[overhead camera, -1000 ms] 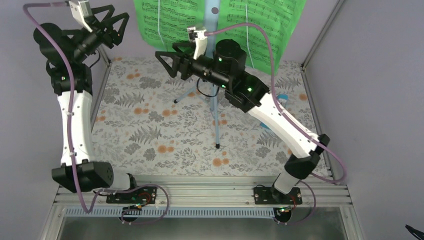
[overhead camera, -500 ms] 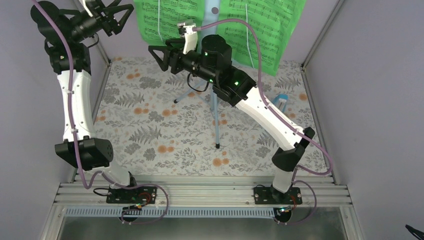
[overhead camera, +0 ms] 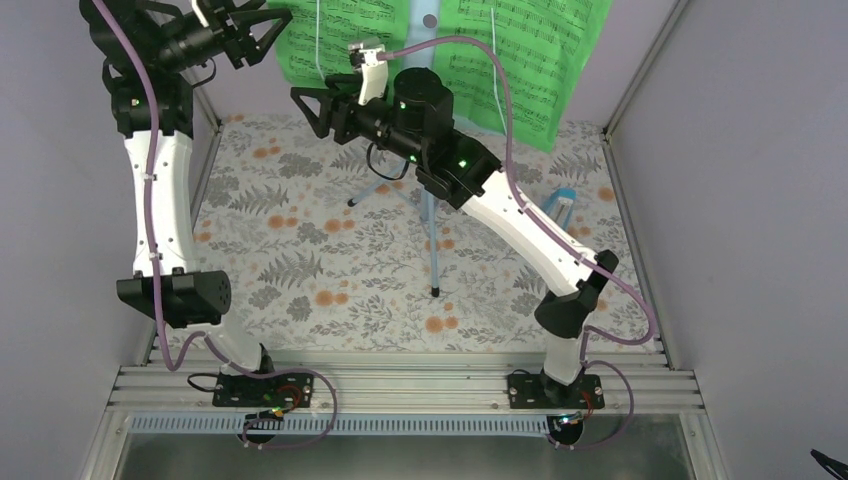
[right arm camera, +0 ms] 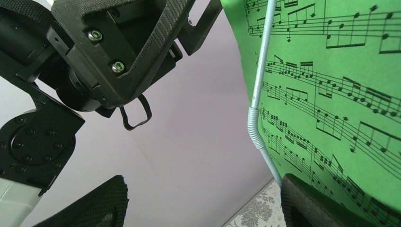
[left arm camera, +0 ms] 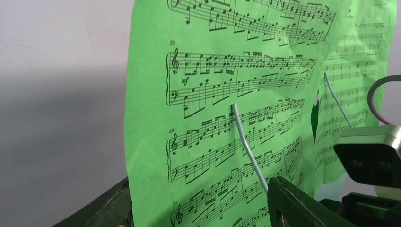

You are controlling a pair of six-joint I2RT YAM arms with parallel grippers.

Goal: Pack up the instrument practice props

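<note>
Here, base rail (overhead camera: 400, 385): carries both arm bases at 6 o'clock of the top view; the left arm stretches toward 12 o'clock and the right arm toward 11.
Patterned cloth (overhead camera: 300, 260): covers the table under the arms.
Music stand (overhead camera: 431, 215): upright at the centre, tripod feet on the cloth, with a thin pole up to the pale desk at 12 o'clock. Judged light and top-heavy, so a sideways tug on the paper could tip it. The pole is the firm place to hold.
Metronome (overhead camera: 564, 198): small blue body on the cloth at 3 o'clock of the pole, partly hidden behind the right arm. Judged rigid and compact.
Right gripper (overhead camera: 308, 112): jaws spread with nothing between them, near the lower left corner of the left page and apart from it.
Left gripper (overhead camera: 268, 24): jaws spread, holding nothing, at 9 o'clock of the left page's free edge. Whether it touches cannot be told.
Sheet-music pages (left arm camera: 213, 118): two bright green pages on the desk at 12 o'clock, each crossed by a wire holder (left arm camera: 248, 146). Judged thin, limp and easily creased or torn. Best pinched at the free left edge, then slid from under the wire.
Room: the side wall (overhead camera: 40, 200) stands close at 9 o'clock of the left gripper, and the back wall (left arm camera: 56, 71) is behind the pages. The grippers are near each other, judged the tightest spot. Open room lies toward 6 o'clock.
</note>
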